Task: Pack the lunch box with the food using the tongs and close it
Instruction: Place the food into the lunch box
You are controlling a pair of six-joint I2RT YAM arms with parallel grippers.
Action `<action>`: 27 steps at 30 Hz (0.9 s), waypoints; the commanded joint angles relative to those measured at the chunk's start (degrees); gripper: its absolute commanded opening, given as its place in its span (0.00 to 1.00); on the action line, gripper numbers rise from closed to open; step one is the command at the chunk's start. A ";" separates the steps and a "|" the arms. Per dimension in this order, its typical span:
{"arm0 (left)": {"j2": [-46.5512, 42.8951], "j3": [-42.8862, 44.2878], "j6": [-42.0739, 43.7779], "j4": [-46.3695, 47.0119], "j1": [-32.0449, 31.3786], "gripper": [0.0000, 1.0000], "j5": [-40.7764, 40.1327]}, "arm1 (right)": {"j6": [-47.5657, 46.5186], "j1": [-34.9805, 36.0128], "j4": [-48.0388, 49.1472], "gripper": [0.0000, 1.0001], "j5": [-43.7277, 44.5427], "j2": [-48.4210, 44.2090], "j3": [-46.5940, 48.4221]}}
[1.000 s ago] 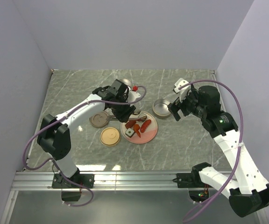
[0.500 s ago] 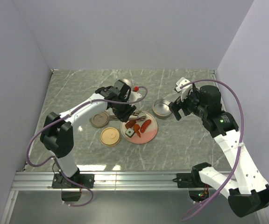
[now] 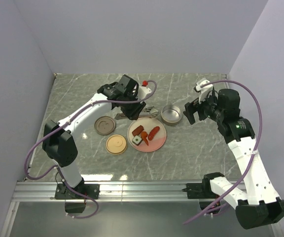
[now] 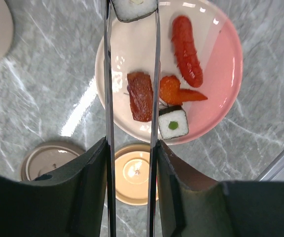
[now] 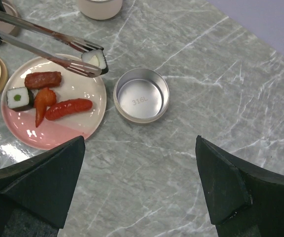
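Pulled toward the far edge of the desk [image 3: 78, 91] since a second ago, the tongs [image 4: 107, 98], clenched in the left gripper [image 4: 131, 160], pinch a sushi roll piece [image 4: 133, 7] bound for the lunch box [image 5: 141, 98]; the right gripper [image 5: 138, 177] waits released.

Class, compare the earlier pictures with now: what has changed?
The left gripper squeezed the tongs shut on one sushi piece and lifted it above the plate. The right gripper shifted slightly rightward, open. The plate, remaining food, steel container and lids stayed put.
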 commanded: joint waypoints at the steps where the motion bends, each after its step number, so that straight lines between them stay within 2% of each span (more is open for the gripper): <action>1: 1.14 6.80 -1.07 0.26 -0.47 0.24 3.21 | 2.79 -1.69 1.25 1.00 -2.29 0.06 0.72; 11: 10.81 18.24 -1.77 -0.36 -2.57 0.25 4.89 | 5.43 -5.91 2.05 1.00 -5.81 -0.73 0.81; 27: 16.62 20.36 -1.95 -0.79 -4.86 0.29 4.71 | 3.85 -6.27 0.64 1.00 -5.72 -0.82 0.99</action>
